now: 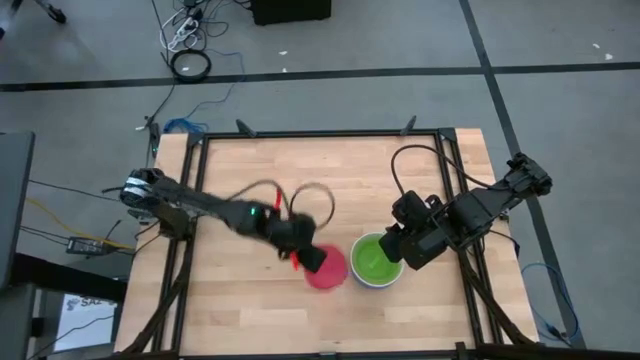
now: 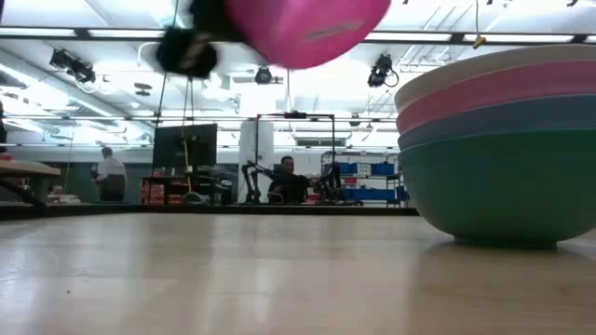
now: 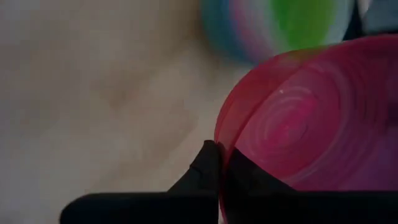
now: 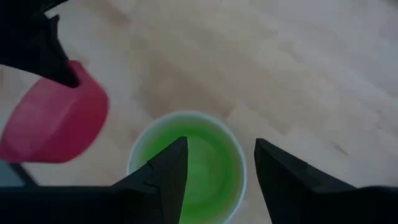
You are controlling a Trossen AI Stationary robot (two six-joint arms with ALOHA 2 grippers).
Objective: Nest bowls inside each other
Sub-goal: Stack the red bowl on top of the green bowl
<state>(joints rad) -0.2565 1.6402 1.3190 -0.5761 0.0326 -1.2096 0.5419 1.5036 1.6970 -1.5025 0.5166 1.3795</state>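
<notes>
A red bowl (image 1: 328,270) hangs in the air left of a stack of bowls, with my left gripper (image 1: 308,258) shut on it. In the low view the red bowl (image 2: 303,26) shows high above the table. The stack has a teal bowl (image 2: 503,191) standing on its base on the table, then blue, pink and white bowls in it. A lime green bowl (image 4: 189,163) lies inside the top. My right gripper (image 4: 216,158) stands open above the stack's right side, touching nothing. My left gripper pinches the red bowl's rim (image 3: 222,144) on the side away from the stack. One finger (image 3: 205,167) is outside the wall and the other inside the bowl. The fingers slant down from the table's left. The bowl is lifted clear and tilted.
Bare wooden table (image 1: 240,310) lies left of and in front of the bowls. A black frame (image 1: 320,135) runs along the table's edges. Cables loop from the left arm (image 1: 300,195). People (image 2: 110,172) stand in the room beyond the table.
</notes>
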